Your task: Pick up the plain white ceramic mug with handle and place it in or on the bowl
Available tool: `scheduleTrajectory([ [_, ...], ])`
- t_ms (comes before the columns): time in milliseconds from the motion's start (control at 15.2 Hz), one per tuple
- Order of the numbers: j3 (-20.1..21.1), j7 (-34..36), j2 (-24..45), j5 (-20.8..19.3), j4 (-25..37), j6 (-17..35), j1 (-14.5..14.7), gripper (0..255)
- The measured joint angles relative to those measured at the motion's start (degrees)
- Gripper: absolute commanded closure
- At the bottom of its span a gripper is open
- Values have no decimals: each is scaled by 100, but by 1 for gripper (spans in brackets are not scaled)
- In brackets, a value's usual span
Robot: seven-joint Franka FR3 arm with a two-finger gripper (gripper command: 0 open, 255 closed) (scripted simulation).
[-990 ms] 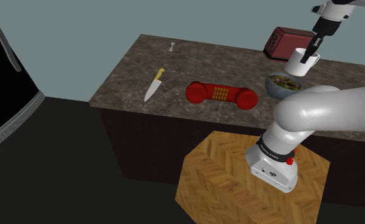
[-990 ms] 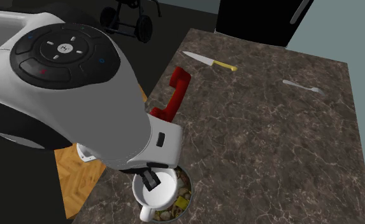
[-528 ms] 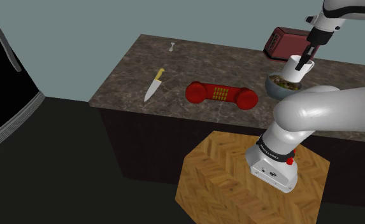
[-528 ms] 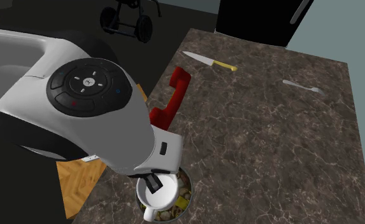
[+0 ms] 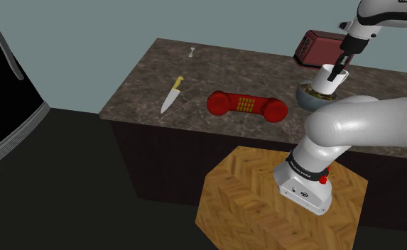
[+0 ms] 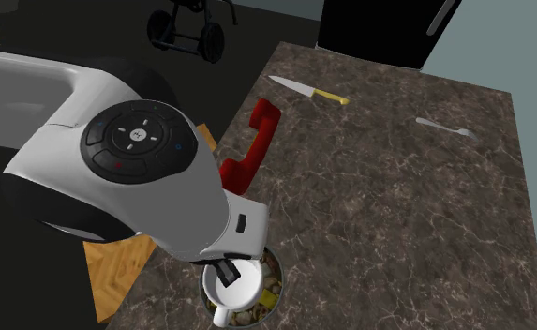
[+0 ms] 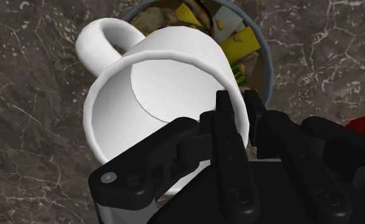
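A plain white mug [image 5: 329,79] with a handle hangs upright right over a grey-blue bowl [image 5: 306,99] of mixed food near the counter's edge by the stand. My black gripper [image 5: 341,64] comes down from above, shut on the mug's rim. In the wrist view one finger sits inside the mug [image 7: 143,102] and the other outside its wall, with the gripper [image 7: 241,112] clasping that wall. The bowl [image 7: 268,60] lies directly beneath, and the handle points away from the fingers. From the second exterior view the mug [image 6: 242,289] covers most of the bowl [image 6: 278,277]. Whether the mug touches the food I cannot tell.
A red telephone handset [image 5: 246,105] lies on the dark marble counter [image 5: 145,78] beside the bowl. Farther along are a yellow-handled knife [image 5: 171,94] and a small spoon [image 5: 192,51]. A red toaster [image 5: 317,47] stands behind the bowl. The wooden stand [image 5: 251,206] sits below the counter edge.
The gripper carried the mug toward the shoulder view's left and lowered it from beside and above the bowl to just over it. The grip stayed shut.
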Motion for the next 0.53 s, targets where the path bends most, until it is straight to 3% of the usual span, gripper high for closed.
scheduleTrajectory([
  [66, 0, 0, 2, 1, 2, -1, 1, 0],
  [528, 38, -5, 4, 36, 50, -71, 12, 0],
])
